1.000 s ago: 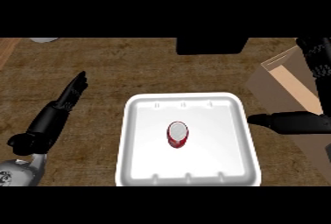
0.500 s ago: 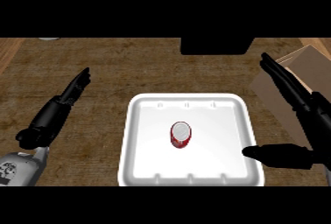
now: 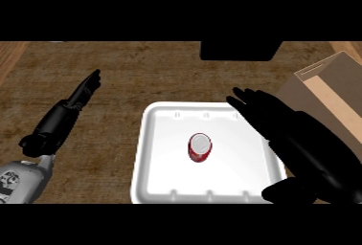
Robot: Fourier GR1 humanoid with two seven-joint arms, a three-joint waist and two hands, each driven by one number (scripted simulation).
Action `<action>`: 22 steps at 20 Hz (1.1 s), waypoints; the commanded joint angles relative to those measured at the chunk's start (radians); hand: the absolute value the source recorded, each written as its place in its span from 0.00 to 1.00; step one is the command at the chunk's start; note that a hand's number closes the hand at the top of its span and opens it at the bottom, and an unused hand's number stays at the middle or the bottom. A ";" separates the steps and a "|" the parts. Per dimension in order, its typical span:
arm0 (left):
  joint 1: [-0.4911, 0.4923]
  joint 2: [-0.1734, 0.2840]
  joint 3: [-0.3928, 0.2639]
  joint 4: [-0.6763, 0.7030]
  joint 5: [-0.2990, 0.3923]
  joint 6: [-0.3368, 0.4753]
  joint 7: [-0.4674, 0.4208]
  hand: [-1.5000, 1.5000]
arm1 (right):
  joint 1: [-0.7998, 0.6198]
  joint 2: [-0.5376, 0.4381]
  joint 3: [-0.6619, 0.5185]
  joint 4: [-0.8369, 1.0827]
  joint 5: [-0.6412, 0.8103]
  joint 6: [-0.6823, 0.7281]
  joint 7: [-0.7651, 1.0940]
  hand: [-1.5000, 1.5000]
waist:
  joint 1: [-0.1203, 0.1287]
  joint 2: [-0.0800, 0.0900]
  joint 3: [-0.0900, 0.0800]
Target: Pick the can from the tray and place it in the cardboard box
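The can (image 3: pixel 200 148) stands upright in the middle of the tray (image 3: pixel 159 167), its long axis pointing up to the viewer. The right hand (image 3: pixel 283 129) is over the tray's right edge with straight, open fingers, and the can is just to their left, so this hand is nearer. The left hand (image 3: pixel 71 107) rests open on the worktop (image 3: pixel 141 72), well apart; the box (image 3: pixel 332 91) is at the far right.

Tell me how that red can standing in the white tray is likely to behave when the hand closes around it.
The can stands upright near the middle of the tray, so a sideways nudge would probably tip it. Being round, it would likely roll on the tray's smooth floor once down. It looks rigid, so the open right hand beside it can probably wrap round it without denting it.
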 commanded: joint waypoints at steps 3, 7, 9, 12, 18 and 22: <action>-0.014 -0.012 0.009 0.011 -0.014 -0.003 0.002 0.50 | -0.195 0.173 0.209 0.051 0.050 0.184 0.348 0.00 | 0.017 -0.001 -0.001; 0.023 -0.037 -0.005 0.005 -0.057 0.011 -0.015 0.50 | -0.253 0.299 0.215 0.081 -0.006 0.287 0.508 0.00 | 0.001 -0.002 0.001; -0.008 -0.030 0.013 -0.012 -0.029 -0.006 0.042 0.50 | -0.290 0.355 0.221 0.128 -0.026 0.310 0.571 0.00 | 0.001 -0.003 0.001; -0.042 -0.062 0.017 0.049 -0.045 -0.007 0.013 0.50 | -0.259 0.409 0.261 0.153 0.010 0.276 0.605 0.00 | -0.014 -0.001 0.002; 0.015 -0.054 0.042 0.038 -0.035 -0.040 -0.014 0.50 | -0.268 0.492 0.259 0.237 0.014 0.300 0.638 0.00 | -0.011 -0.001 0.002; 0.032 -0.041 0.051 -0.012 -0.046 -0.044 0.019 0.50 | -0.272 0.493 0.280 0.320 0.109 0.286 0.584 0.00 | -0.005 -0.001 0.003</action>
